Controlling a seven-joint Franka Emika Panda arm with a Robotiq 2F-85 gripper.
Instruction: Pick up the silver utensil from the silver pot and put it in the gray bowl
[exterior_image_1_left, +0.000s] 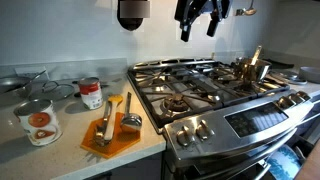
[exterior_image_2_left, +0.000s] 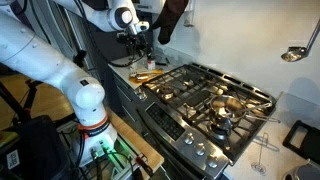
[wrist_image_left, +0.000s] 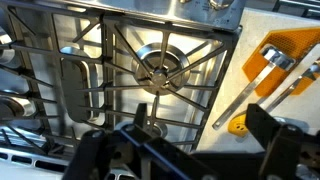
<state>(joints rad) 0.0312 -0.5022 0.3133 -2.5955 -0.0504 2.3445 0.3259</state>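
So the silver utensil (exterior_image_1_left: 256, 56) is sitting in the silver pot (exterior_image_1_left: 250, 70), which is on the far right burner of the gas stove (exterior_image_1_left: 215, 95). The utensil's long axis is close to vertical: the thin handle points up out of the pot and tips a touch to the right, and the working end is down inside where I can't see it. The gray bowl (exterior_image_1_left: 295, 74) is just right of the pot, by the stove's right edge, and nothing shows above its rim as far as I can tell. The gripper (exterior_image_1_left: 199, 28) hangs high over the left part of the stove, well apart from the pot. Its fingers (exterior_image_1_left: 212, 27) are spread wide with nothing between them. The wrist view looks straight down on a left burner (wrist_image_left: 160, 68), with the dark fingers (wrist_image_left: 272, 140) apart at the bottom edge. Counts: one pot, one slim utensil, one gray bowl. On the tabletop (exterior_image_1_left: 70, 140) left of the stove there are two white-labelled cans (exterior_image_1_left: 38, 122), plus one orange cutting board (exterior_image_1_left: 108, 138) carrying two metal tools (exterior_image_1_left: 130, 115). There are some clear dishes (exterior_image_1_left: 58, 90) at the far left, too blurry to count.
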